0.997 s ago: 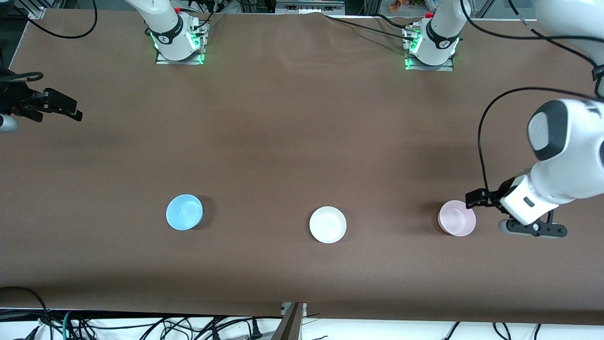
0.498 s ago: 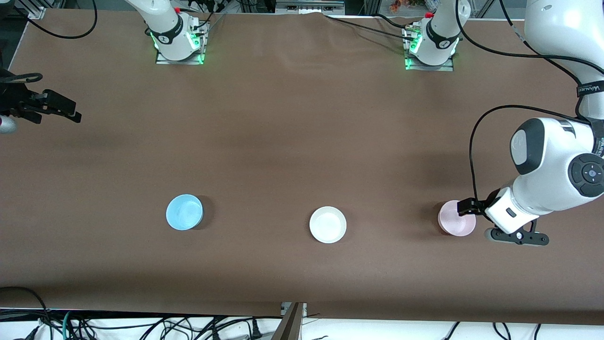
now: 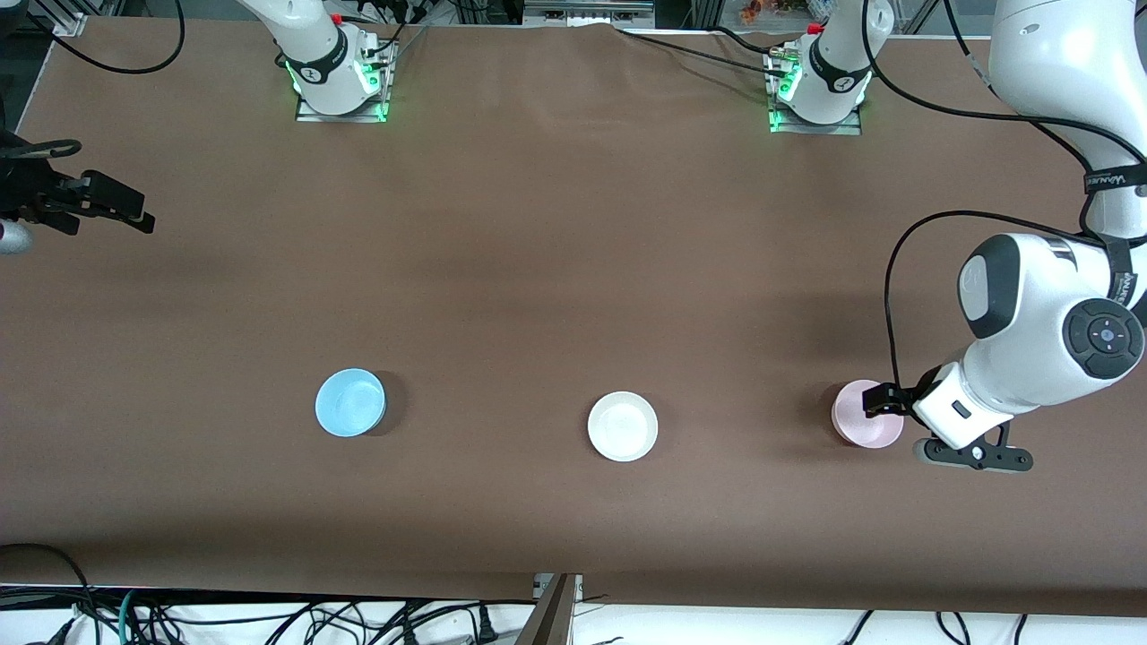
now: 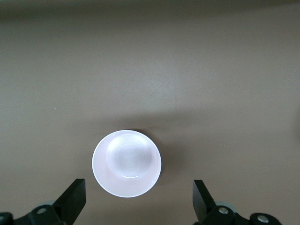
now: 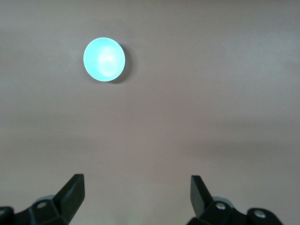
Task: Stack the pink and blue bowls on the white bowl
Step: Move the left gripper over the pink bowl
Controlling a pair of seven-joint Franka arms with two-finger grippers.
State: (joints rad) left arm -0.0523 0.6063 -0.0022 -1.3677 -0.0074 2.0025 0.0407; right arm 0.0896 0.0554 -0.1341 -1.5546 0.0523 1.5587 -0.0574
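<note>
Hovering with its fingers spread wide, the left gripper (image 4: 138, 206) hangs over the pink bowl (image 3: 862, 415), which sits on the worktop (image 3: 573, 296) just under it. Well away, the right gripper (image 5: 136, 199) waits, also spread, the blue bowl (image 5: 104, 59) far ahead; the white bowl (image 3: 622, 426) sits between both bowls.

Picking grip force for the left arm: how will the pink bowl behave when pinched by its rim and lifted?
The pink bowl looks like thin, smooth plastic, so it is probably light and rigid, though a hard pinch might flex the rim. Its glossy surface could slip between the fingers. Shallow and upright on the table, it would more likely slide than tip if nudged. The open left tool hangs over it.
</note>
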